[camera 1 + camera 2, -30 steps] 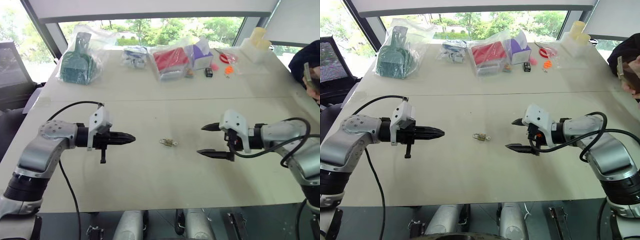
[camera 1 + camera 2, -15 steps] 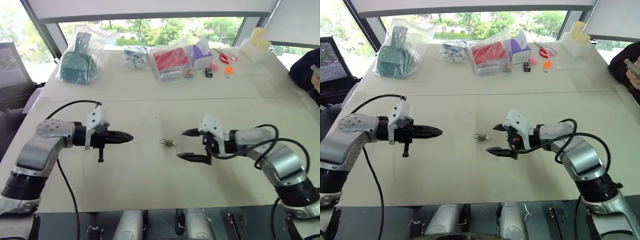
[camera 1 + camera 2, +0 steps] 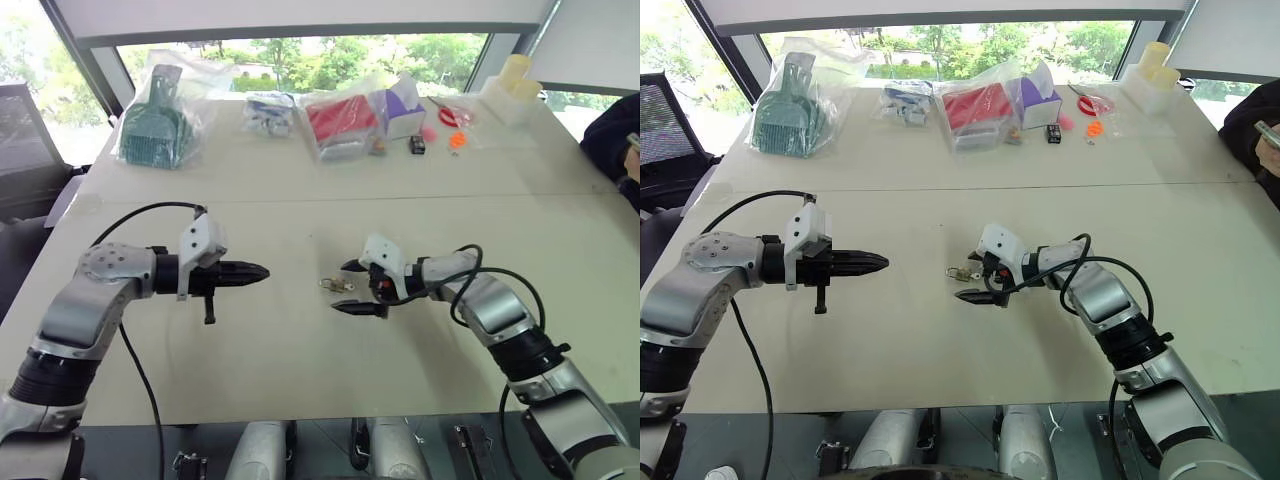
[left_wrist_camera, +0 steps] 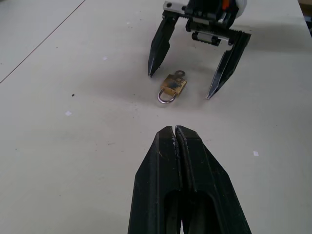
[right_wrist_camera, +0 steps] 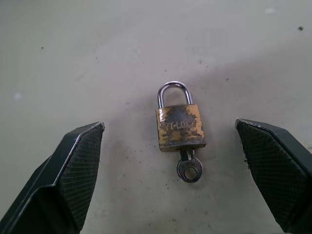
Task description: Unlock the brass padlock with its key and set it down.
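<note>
The brass padlock [image 5: 179, 126] lies flat on the pale table [image 3: 300, 360], its silvery shackle closed. The key [image 5: 189, 168] sticks out of its bottom end. My right gripper [image 3: 340, 288] is open and low over the table. Its two black fingers [image 4: 158, 48] stand either side of the padlock without touching it. The padlock [image 4: 174, 85] also shows between those fingers in the left wrist view. My left gripper [image 3: 260, 271] is shut and empty. It hovers to the left of the padlock [image 3: 337, 286], pointing at it across a gap.
Bagged clutter lines the table's far edge: a green dustpan bag [image 3: 155, 115], a red item in a bag [image 3: 340, 118], a purple box [image 3: 405, 105] and white containers [image 3: 515, 85]. A person [image 3: 620, 130] is at the right edge.
My right gripper has swung left and down across the table until its open fingers straddle the padlock. The left gripper and the padlock have stayed put.
</note>
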Available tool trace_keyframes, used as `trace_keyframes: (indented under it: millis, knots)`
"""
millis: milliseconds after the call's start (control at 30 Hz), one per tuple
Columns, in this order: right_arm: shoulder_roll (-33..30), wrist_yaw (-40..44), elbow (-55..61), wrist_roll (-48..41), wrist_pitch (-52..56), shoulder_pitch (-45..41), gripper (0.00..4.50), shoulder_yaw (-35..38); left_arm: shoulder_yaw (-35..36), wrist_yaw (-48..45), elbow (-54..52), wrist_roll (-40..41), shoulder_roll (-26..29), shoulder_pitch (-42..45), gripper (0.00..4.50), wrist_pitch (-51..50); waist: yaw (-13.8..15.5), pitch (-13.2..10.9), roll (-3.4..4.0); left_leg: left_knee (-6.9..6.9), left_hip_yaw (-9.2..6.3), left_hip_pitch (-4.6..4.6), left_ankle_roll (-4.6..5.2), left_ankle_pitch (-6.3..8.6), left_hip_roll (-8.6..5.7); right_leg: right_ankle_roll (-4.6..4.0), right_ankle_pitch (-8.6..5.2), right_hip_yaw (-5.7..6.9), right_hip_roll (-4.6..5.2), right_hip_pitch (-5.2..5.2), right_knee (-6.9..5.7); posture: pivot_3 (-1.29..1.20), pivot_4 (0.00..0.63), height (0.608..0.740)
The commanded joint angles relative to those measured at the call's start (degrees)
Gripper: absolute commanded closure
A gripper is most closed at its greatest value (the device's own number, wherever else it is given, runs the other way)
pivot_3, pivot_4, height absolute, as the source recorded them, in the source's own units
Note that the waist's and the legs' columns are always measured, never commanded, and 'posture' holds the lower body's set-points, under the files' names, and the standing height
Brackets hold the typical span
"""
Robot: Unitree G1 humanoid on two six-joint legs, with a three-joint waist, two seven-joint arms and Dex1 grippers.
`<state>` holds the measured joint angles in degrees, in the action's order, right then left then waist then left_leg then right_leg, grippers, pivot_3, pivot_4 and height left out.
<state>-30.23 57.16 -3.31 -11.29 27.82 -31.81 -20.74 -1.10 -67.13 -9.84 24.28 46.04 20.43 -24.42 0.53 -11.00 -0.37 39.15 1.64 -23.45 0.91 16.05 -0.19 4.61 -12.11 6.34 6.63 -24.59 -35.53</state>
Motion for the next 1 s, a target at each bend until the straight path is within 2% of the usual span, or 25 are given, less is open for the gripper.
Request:
trace_keyframes:
  millis: [33, 133, 267, 400, 500, 800, 1000]
  knots:
    - [1.0, -0.4, -1.0, 2.1, -2.1, -0.7, 0.03, -0.5, 2.0, 1.3, -2.0, -0.5, 0.6, -0.2, 4.50, 1.9, 0.0, 0.0, 0.00, 0.00, 0.00, 0.01, 0.00, 0.00, 0.00, 0.00, 0.00, 0.00, 0.00, 0.00, -0.01, 0.00, 0.150, 0.740]
    - [1.6, -1.3, -2.1, 4.7, -4.2, -0.3, 0.03, -1.3, 2.8, 2.1, -2.8, 0.1, 1.0, -1.0, 4.50, 1.5, 0.0, 0.0, 0.00, 0.00, 0.00, 0.05, -0.01, 0.00, 0.00, 0.00, 0.00, -0.01, 0.00, 0.01, -0.04, 0.00, 0.150, 0.740]
    - [1.9, -1.7, -2.9, 6.9, -6.2, -0.1, 1.79, -1.8, 3.7, 2.9, -3.7, 0.5, 1.8, -2.2, 4.50, 1.0, -0.1, 0.0, 0.00, 0.00, 0.00, 0.08, -0.01, -0.01, 0.01, 0.00, 0.00, -0.02, 0.00, 0.02, -0.08, 0.00, 0.150, 0.740]
    - [1.3, -1.1, -4.7, 8.1, -7.8, -0.4, 3.80, -1.6, 3.7, 3.3, -3.7, 0.8, 2.0, -1.8, 4.50, 0.4, -0.1, 0.0, 0.01, 0.01, 0.00, 0.11, -0.04, -0.02, 0.01, -0.01, 0.00, -0.02, 0.00, 0.04, -0.12, 0.00, 0.150, 0.740]
    - [0.6, -0.5, -5.4, 8.9, -9.3, -0.7, 3.79, -1.5, 3.6, 3.4, -3.4, 0.8, 1.8, -1.3, 4.50, 0.0, 0.1, 0.0, 0.01, 0.01, 0.00, 0.16, -0.05, -0.03, 0.01, -0.01, 0.00, -0.02, 0.00, 0.10, -0.13, 0.00, 0.150, 0.740]
    - [1.4, -5.1, -1.6, 14.2, -24.0, -4.2, 3.79, 0.7, 0.7, 2.3, -0.7, 4.0, -3.0, 6.6, 4.50, -4.4, 0.0, 0.0, 0.00, 0.03, 0.00, 0.11, -0.09, -0.05, -0.01, 0.00, 0.00, -0.03, 0.00, 0.05, -0.18, 0.00, 0.150, 0.740]
    - [2.8, -4.3, 1.2, 12.6, -20.8, -4.7, 3.79, 1.2, -2.9, 0.2, 4.6, 0.5, -5.2, 10.5, 4.50, -0.8, -0.1, 0.0, 0.00, 0.03, 0.00, 0.13, -0.11, -0.06, -0.02, 0.00, -0.01, -0.03, 0.00, 0.01, -0.35, 0.00, 0.150, 0.740]
